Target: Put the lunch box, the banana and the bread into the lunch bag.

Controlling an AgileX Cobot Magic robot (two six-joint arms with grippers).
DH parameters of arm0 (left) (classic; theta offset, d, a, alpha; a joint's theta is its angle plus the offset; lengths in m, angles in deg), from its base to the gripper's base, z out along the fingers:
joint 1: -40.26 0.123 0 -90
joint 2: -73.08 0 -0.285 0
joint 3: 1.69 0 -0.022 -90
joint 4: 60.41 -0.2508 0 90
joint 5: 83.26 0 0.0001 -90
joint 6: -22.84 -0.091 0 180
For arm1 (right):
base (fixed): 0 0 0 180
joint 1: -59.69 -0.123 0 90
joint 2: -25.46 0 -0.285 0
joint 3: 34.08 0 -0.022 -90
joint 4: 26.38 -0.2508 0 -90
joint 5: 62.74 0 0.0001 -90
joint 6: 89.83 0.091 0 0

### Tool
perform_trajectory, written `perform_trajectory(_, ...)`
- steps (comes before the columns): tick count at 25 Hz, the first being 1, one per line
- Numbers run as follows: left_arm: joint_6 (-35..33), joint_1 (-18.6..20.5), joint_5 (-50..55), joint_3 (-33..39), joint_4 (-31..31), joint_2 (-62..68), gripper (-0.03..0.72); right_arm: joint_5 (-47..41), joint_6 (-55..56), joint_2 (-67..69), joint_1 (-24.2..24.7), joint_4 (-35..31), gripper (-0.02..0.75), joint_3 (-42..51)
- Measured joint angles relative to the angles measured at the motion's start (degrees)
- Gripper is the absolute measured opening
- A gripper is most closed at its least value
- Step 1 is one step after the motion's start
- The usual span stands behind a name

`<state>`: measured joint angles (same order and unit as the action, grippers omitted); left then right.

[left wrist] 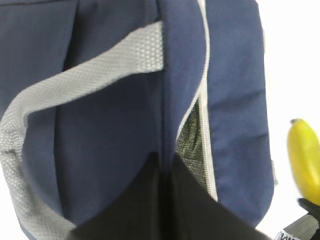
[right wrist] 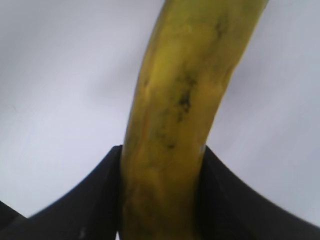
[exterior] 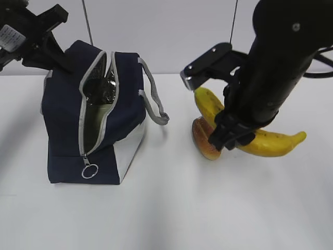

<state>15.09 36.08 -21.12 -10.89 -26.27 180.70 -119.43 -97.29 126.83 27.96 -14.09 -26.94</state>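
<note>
The right gripper (right wrist: 162, 200) has its two black fingers (right wrist: 85, 205) pressed against both sides of the long curved yellow banana (right wrist: 185, 100), so it is closed on the banana, with the fruit running straight out ahead of the fingers in the right wrist view. The banana has small dark specks on its skin. In the exterior view the same gripper (exterior: 234, 130) comes down from the big black arm (exterior: 281, 57) and grips the banana (exterior: 270, 143) near its middle, with one end poking out on each side. Just under the gripper, below the banana, sits the small brown-orange crusty bread roll (exterior: 203, 138) (half hidden by the fingers) on the white table (exterior: 208, 208). Farther off to the side stands the navy blue fabric lunch bag (exterior: 99, 120) with its white lower panel, grey handles (exterior: 153, 101) and silver lining showing through the open zipper; a ring pull (exterior: 89, 171) hangs at the low end of the zipper. The left gripper (left wrist: 167, 205) is at the top of the bag, its dark fingers (left wrist: 125, 210) pinching the blue edge of the bag (left wrist: 100, 125) beside the zipper opening, so it is closed on the bag. Past the bag's far side, the banana tip (left wrist: 305, 155) shows.
</note>
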Motion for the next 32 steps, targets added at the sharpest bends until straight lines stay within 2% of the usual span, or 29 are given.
perform_trajectory(3, 0.0, 0.0, 0.0, 0.0, 0.0, 0.0, -0.003, -0.1, 1.2, -2.0, 0.0, -0.6, 0.308, -3.6)
perform_trajectory(6, 0.0, 0.0, 0.0, 0.0, 0.1, 0.0, -0.003, 0.7, 1.7, -2.1, 0.0, -4.9, 0.308, -8.9)
perform_trajectory(13, -0.1, 0.0, -0.1, 0.0, 1.9, 0.0, -0.003, 8.5, 1.9, 0.5, 0.0, -23.5, 0.308, -18.8)
perform_trajectory(21, -0.1, 0.0, -0.4, 0.0, 2.3, 0.0, -0.003, 18.7, 2.1, 9.4, 0.0, -44.6, 0.307, -20.4)
perform_trajectory(28, -0.1, 0.0, 0.0, 0.0, 2.4, 0.0, -0.003, 23.2, -2.6, 17.9, 0.0, -53.9, 0.309, -20.4)
perform_trajectory(30, -0.1, 0.0, 0.0, 0.0, 2.5, 0.0, -0.003, 23.4, -6.0, 19.3, 0.0, -56.0, 0.345, -20.4)
perform_trajectory(32, -0.1, 0.0, 0.0, 0.0, 2.6, 0.0, -0.003, 24.0, -9.9, 20.0, 0.0, -59.3, 0.440, -20.4)
